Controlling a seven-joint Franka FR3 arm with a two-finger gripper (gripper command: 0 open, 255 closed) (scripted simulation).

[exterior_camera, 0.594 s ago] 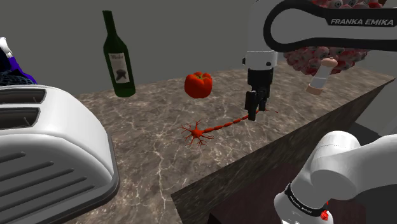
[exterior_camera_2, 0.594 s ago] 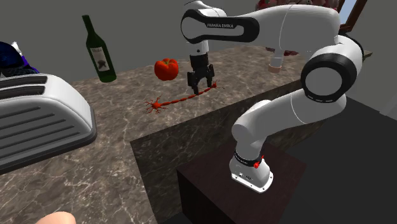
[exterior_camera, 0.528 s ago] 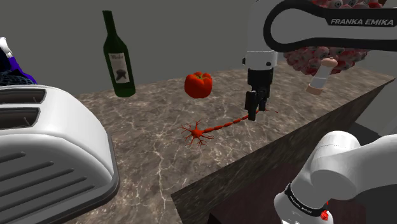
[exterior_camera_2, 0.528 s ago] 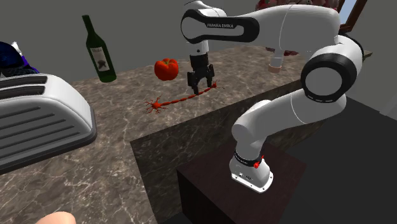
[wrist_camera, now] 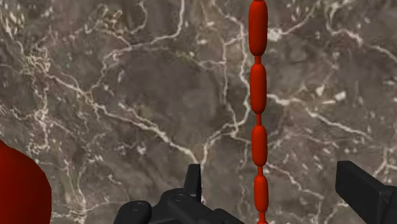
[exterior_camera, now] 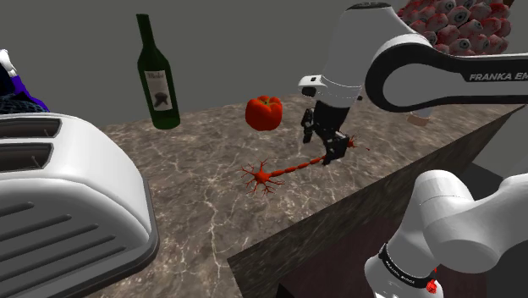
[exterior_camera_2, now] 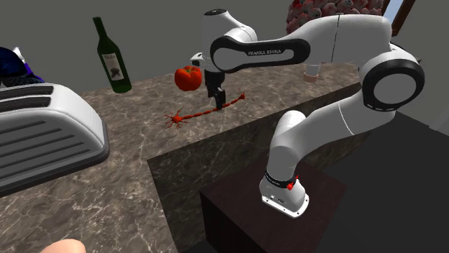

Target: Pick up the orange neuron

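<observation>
The orange-red neuron lies flat on the marble counter. Its spiky cell body points toward the toaster and its beaded tail runs off to the shoulder view's right. My black gripper stands low over the far part of that tail, fingers open. In the second exterior view the gripper straddles the tail of the neuron. Seen from the wrist, the beaded tail runs between the two separated fingertips without touching either.
A red bell pepper sits just behind the gripper, and a dark green wine bottle stands further back. A large white toaster occupies the near left. The counter's front edge drops off close to the neuron's tail.
The hand has turned about its own axis and the forearm has swung round, while the gripper stays over the same stretch of the tail. The neuron has not moved.
</observation>
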